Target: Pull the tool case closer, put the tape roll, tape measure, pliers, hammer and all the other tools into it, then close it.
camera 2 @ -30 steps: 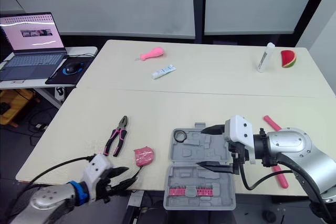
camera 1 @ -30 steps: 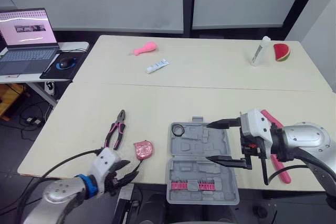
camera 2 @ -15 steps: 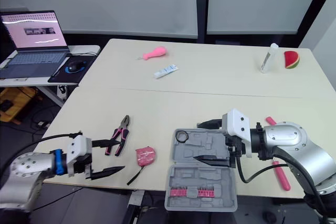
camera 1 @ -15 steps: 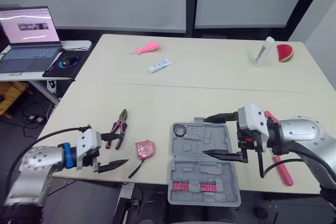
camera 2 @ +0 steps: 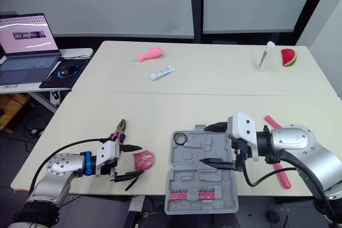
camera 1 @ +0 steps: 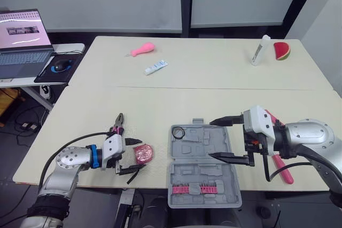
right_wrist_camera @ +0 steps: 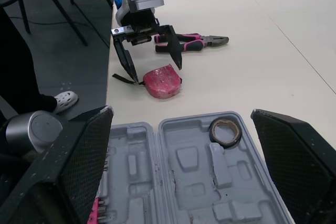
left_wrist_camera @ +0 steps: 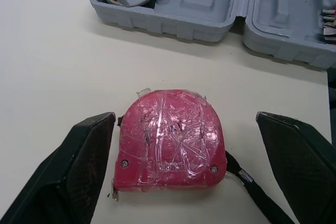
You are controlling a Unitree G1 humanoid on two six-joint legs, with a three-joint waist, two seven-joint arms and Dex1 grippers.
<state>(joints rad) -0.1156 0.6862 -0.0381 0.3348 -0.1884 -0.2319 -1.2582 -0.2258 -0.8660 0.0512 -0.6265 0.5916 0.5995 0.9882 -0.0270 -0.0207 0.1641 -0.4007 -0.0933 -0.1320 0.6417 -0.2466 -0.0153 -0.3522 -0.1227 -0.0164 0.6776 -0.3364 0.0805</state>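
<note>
Tool case [camera 1: 203,159] lies open and flat at the near edge of the table [camera 1: 160,100]. It is grey moulded plastic, and we see a row of pink bits [camera 1: 193,189] in its near half and shaped recesses in its far half. The tape roll [camera 1: 179,132] sits in the far-left recess. The right gripper [camera 1: 211,140] hovers over the far half with its two black fingers spread wide, holding nothing. Just left of the case, the tape measure [left_wrist_camera: 169,139] rests on the table. It is pink and round-topped with a wrinkled glossy skin, and a black strap trails from it. The left gripper [camera 2: 141,159] is released and straddles it, one finger just beside it and the other well apart. Behind that gripper lie the pink-handled pliers [right_wrist_camera: 191,40]. A long pink handle [camera 1: 281,168] shows beside the right arm, partly hidden. Farther off we see a white tube [camera 1: 156,68], a pink toy [camera 1: 141,50], a white bottle [camera 1: 258,50], a watermelon slice [camera 1: 281,50] and a laptop [camera 1: 21,36].
</note>
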